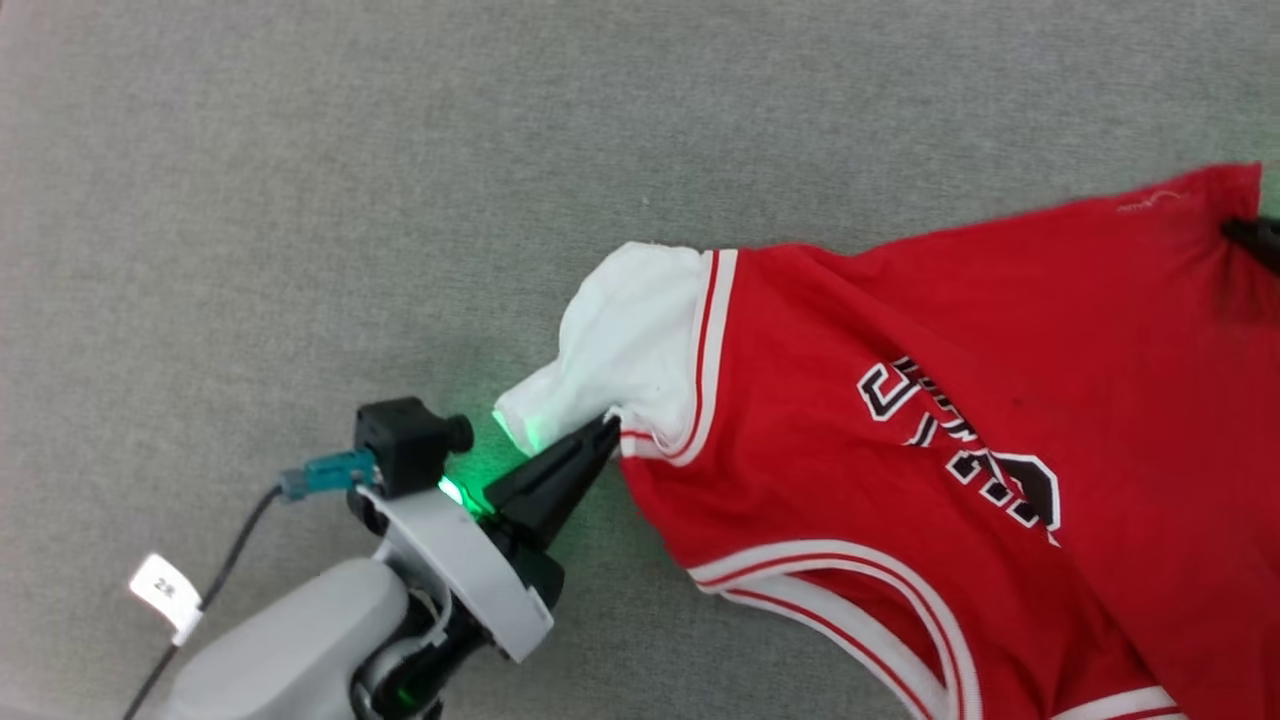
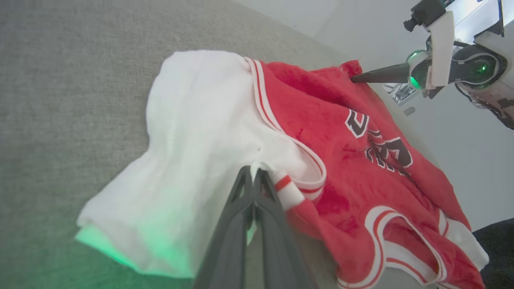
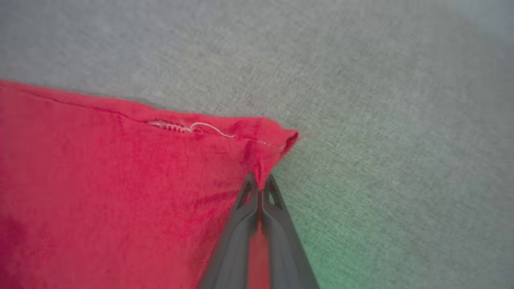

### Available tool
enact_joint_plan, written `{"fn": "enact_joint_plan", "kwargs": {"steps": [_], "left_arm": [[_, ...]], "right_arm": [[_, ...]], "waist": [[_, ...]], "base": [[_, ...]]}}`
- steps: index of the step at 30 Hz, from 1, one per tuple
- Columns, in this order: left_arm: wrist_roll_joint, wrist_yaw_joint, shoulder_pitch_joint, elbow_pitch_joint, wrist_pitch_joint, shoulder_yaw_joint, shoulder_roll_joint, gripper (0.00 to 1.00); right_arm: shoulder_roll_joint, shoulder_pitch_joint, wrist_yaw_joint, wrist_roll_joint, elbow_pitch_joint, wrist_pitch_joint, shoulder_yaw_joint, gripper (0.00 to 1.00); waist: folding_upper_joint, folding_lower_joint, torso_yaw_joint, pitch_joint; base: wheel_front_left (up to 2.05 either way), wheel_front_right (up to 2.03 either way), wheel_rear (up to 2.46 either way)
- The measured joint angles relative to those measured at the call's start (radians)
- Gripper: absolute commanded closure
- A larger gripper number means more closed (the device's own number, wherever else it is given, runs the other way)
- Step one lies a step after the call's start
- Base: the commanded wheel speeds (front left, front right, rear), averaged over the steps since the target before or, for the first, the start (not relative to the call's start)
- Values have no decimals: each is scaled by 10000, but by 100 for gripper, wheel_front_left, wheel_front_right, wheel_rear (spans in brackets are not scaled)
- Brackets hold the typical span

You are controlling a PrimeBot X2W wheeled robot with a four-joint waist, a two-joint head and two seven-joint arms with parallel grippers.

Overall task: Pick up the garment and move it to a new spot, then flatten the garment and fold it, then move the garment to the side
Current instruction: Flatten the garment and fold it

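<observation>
The garment (image 1: 900, 330), a red T-shirt with white sleeves, striped trim and black-and-white lettering, lies spread over the grey cloth surface from the middle to the right edge of the head view. My left gripper (image 1: 608, 428) is shut on the garment where the white sleeve (image 2: 200, 132) meets the striped trim, pinching the cloth (image 2: 253, 170). My right gripper (image 3: 260, 181) is shut on the garment's red hem corner (image 3: 261, 136). In the head view its dark fingers (image 1: 1250, 235) show at the right edge. The left wrist view shows that right gripper (image 2: 355, 78) pinching the far corner.
Grey cloth surface (image 1: 400, 150) stretches out on all sides of the shirt. A cable with a white tag (image 1: 165, 590) trails from my left forearm at the lower left. Beyond the surface's far edge is pale floor (image 2: 461, 148).
</observation>
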Motion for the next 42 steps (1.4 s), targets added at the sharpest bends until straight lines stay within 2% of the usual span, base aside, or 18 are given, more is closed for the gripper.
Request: {"fn": "enact_joint_plan", "kwargs": {"steps": [3,7,12,15,19,25,29,34,38,42], "left_arm": [[-192,0,-144,-71,0,209,58,100],[-886,0,-812,-491,0,968,132,100],[-1705,0,-2384,-627,213,1016,351,100],[-2048,-2,-4414,242,579,1214,343,100],[-2080,-2,-6683,1755,700,1651,-4,100],[-1398,-8,-9863,4322,280,2339,-637,100],[-1177,-13,-11197,5187,75,2970,-999,100],[-1655,-27,-10792,4658,40,2964,-1003,100],[-2293,-27,-8998,3701,40,2485,-497,100],[-2911,-25,-6878,2067,27,2132,6,100]], "right_arm": [[109,-224,-2,447,176,-351,-192,100],[297,-980,-2,1041,485,-1024,-686,100],[602,-2047,-2,1313,936,-1639,-982,100],[909,-3397,-2,1185,1551,-2328,-1361,100],[1289,-4935,-2,579,2506,-3292,-1781,100],[2069,-7095,0,-616,3969,-5423,-2493,100],[2437,-8075,0,-993,4727,-6673,-2907,100],[2675,-8033,0,-911,5223,-7039,-2823,100],[2543,-6875,0,-487,5074,-6913,-2353,100],[2121,-5032,-2,140,4201,-6861,-1630,100]], "waist": [[0,0,-87,-18],[0,0,-307,15],[0,0,-630,167],[0,0,-886,439],[0,0,-1150,745],[0,0,-1617,1058],[0,0,-1857,1142],[0,0,-1967,1014],[0,0,-1949,905],[0,0,-1875,774]], "base": [[0,0,0],[0,0,0],[0,0,0],[0,0,0],[0,0,0],[0,0,0],[0,0,0],[0,0,0],[0,0,0],[0,0,0]]}}
